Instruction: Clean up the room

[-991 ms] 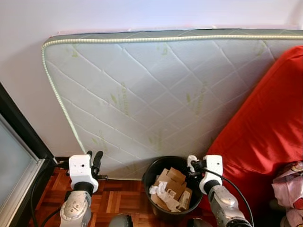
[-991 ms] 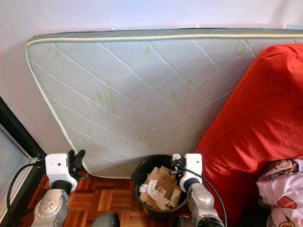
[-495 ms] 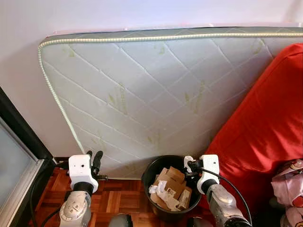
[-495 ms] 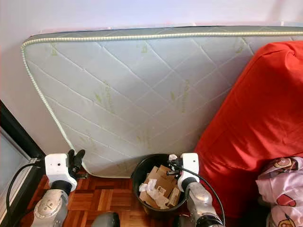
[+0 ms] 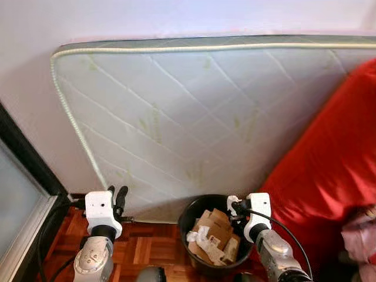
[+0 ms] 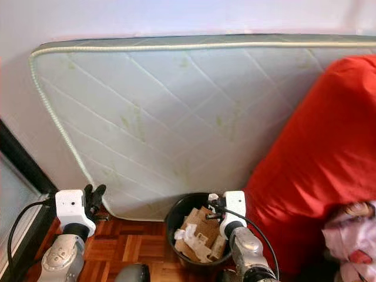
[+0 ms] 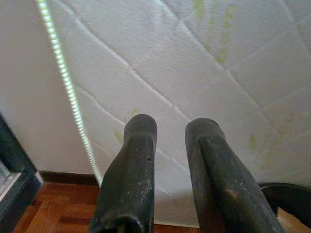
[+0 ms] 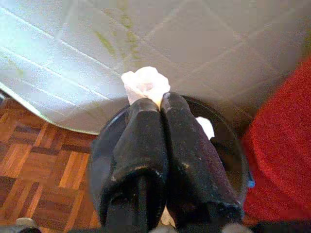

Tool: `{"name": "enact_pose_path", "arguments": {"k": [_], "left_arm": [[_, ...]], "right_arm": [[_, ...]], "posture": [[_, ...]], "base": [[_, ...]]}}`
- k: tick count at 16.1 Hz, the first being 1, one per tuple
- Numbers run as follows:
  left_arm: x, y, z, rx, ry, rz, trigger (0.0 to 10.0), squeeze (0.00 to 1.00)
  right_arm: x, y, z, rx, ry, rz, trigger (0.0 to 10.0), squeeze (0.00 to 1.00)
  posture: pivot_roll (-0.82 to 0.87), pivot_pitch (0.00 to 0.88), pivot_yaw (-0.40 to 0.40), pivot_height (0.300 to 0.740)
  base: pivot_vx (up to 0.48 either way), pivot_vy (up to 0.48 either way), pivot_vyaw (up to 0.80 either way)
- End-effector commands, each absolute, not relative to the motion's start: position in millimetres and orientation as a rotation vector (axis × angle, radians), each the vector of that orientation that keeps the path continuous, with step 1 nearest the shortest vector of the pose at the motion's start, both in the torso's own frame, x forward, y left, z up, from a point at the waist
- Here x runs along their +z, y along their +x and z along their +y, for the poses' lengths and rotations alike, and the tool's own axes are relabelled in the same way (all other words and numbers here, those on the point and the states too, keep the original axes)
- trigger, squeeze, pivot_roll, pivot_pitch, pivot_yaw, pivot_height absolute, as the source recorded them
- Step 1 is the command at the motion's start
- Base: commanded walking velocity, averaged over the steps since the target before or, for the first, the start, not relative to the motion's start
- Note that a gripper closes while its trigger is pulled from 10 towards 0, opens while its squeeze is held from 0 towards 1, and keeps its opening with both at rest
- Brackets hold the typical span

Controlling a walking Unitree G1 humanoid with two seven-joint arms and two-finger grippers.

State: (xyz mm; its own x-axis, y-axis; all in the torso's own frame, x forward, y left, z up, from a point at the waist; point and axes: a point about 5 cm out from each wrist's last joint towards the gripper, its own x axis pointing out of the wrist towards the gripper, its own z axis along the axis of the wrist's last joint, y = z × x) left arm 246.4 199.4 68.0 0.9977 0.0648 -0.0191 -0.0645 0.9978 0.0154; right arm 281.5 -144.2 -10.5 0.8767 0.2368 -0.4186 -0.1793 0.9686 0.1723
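A round black bin stands on the floor against a leaning mattress, holding cardboard scraps and crumpled paper. My right gripper hovers at the bin's right rim, shut on a small crumpled white tissue that sticks out past the fingertips. In the right wrist view the bin's opening lies right beneath the gripper. My left gripper is held up left of the bin, its fingers slightly apart with nothing between them, pointing at the mattress.
A white quilted mattress leans on the wall behind the bin. A big red cushion crowds the bin's right side, with pink cloth at its foot. A dark door frame stands at the left. The parquet floor lies between.
The view has shifted a little and blurred. My right gripper has edged slightly left over the bin's rim, still holding the tissue. The left arm has not moved.
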Motion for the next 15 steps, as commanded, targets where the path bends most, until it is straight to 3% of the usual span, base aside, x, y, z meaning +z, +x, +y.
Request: {"name": "enact_pose_path", "arguments": {"k": [1, 6, 15], "left_arm": [[70, 245, 199, 0.061, 0.009, 0.020, 10.0, 0.00], [71, 245, 199, 0.062, 0.009, 0.018, 10.0, 0.00], [74, 246, 196, 0.051, 0.001, 0.008, 10.0, 0.00]], "right_arm": [[-8, 285, -140, 0.243, 0.122, 0.457, 10.0, 0.00], [-8, 285, -140, 0.246, 0.123, 0.460, 10.0, 0.00], [5, 300, -130, 0.280, 0.142, 0.445, 10.0, 0.00]], "posture": [[0.12, 0.000, 0.012, 0.625], [0.12, 0.000, 0.013, 0.625], [0.12, 0.000, 0.013, 0.625]], "base": [[0.266, 0.000, 0.00], [0.270, 0.000, 0.00], [0.000, 0.000, 0.00]]}}
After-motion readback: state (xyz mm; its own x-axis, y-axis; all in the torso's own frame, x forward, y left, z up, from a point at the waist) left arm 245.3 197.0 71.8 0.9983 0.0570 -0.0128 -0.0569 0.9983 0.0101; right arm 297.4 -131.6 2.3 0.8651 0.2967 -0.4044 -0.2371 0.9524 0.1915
